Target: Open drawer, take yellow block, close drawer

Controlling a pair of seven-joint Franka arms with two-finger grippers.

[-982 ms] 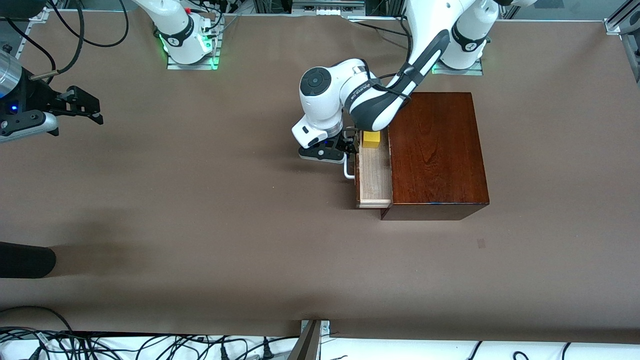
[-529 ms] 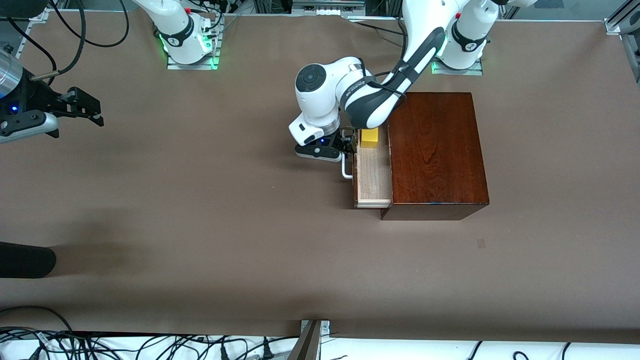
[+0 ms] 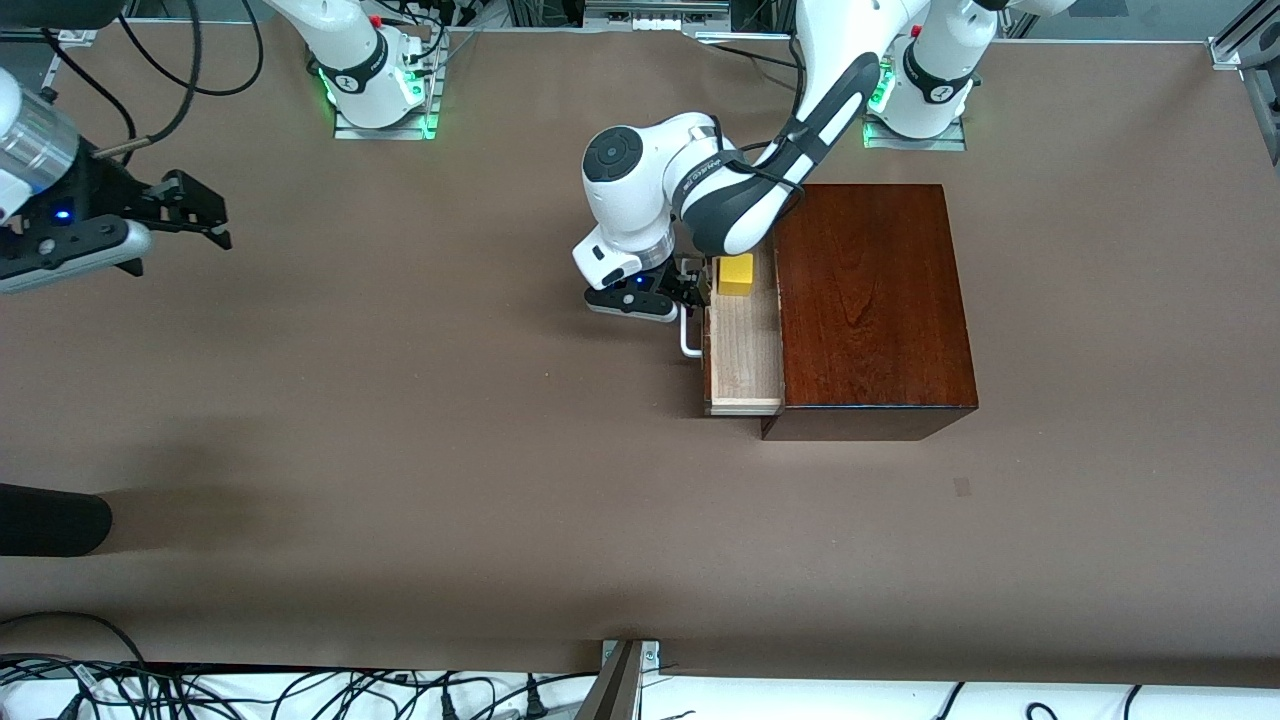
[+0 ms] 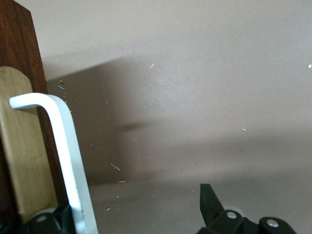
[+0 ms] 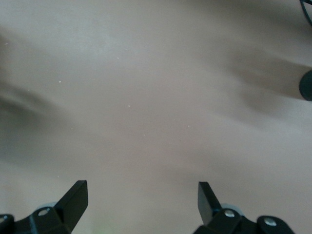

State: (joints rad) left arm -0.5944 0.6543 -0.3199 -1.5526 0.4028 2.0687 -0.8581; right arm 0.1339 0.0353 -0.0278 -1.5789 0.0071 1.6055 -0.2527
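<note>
The dark reddish-brown wooden box stands toward the left arm's end of the table. Its drawer is pulled partly out toward the right arm's end, showing a pale interior. The yellow block sits in the drawer by its front panel, somewhat toward the side farthest from the front camera. My left gripper is open at the white handle. The bar lies against the inside of one finger, and the other finger stands well apart. My right gripper hangs open over bare table at the right arm's end.
A dark rounded object pokes in at the table's edge at the right arm's end, nearer the front camera. Cables run along the near edge. The left arm's elbow hangs over the table beside the box.
The drawer has slid a little farther out toward the right arm's end, with the left gripper moving along at the handle. The right gripper has drifted slightly toward the table's middle.
</note>
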